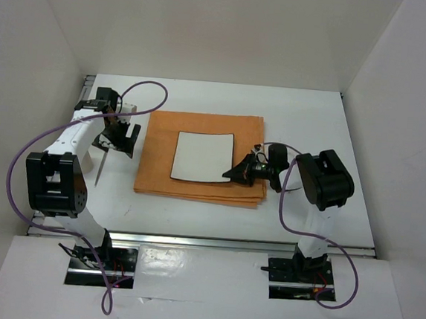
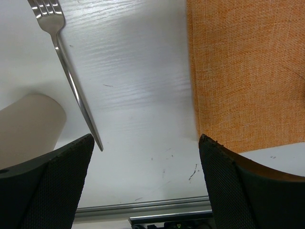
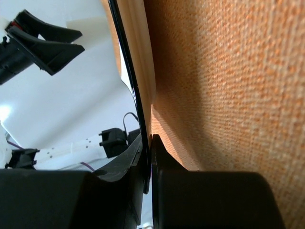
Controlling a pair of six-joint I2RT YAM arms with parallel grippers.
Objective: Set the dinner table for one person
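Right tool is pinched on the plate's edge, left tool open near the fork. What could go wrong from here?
The right tool grips the plate only at its thin rim; it may slip or tip if lifted.
The orange cloth presses against that tool, so a move may drag it.
The open left tool could nudge the fork beside it.

Bare dinner table strip between fork and orange cloth: room for left hand; plate blocks cloth centre.
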